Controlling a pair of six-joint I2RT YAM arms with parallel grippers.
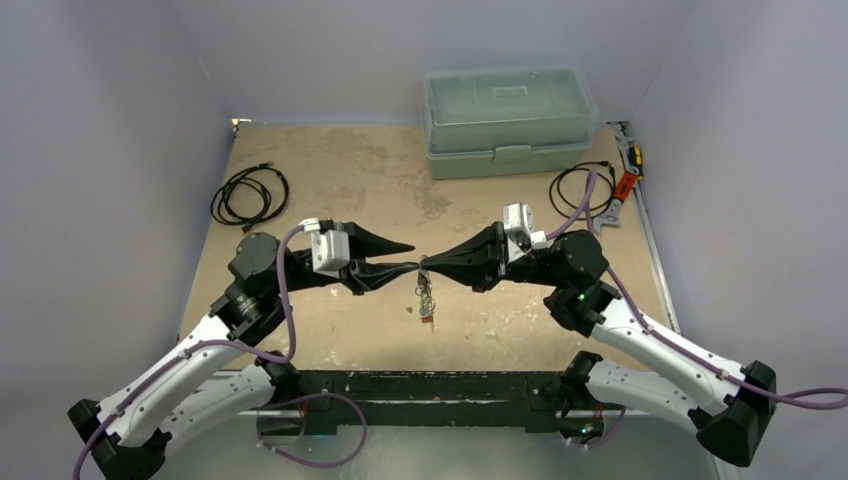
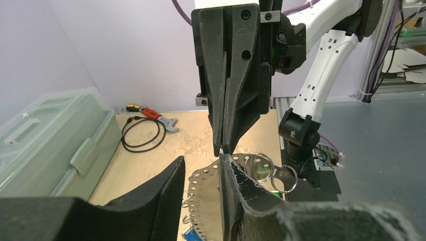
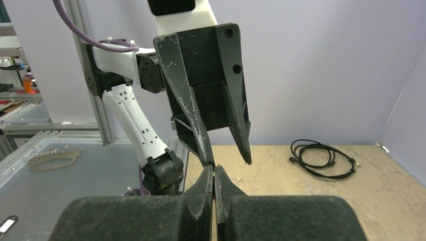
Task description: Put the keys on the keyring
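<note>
Both arms meet tip to tip over the middle of the desk (image 1: pixel 330 180). Right gripper (image 1: pixel 432 264) has its jaws pressed tight together, no gap in either wrist view. It is likely pinching something thin at the tips, too fine to confirm. Left gripper (image 1: pixel 413 256) has its jaws apart with a clear gap, one finger touching the right gripper's tips, the other off to the side. Keys (image 1: pixel 426 298) hang as a small bunch just under the meeting point and appear clear of the desk, coloured bits showing.

In the left wrist view a perforated metal plate (image 2: pixel 203 193) with small split rings (image 2: pixel 261 164) sits between the left fingers, close against one finger, gap to the other. The big keyring hoop is not clearly made out in any view, so can't tell which gripper has it, if any.

Step in hand, as judged: hand-over or threading at the tips. To do it well:
- right holds firm and steady
- left closes slowly and squarely on the plate or a ring, not on the right fingertips
- tips kept aligned so the bunch doesn't swing or drop
- one side releases only once the other grip is sure
</note>
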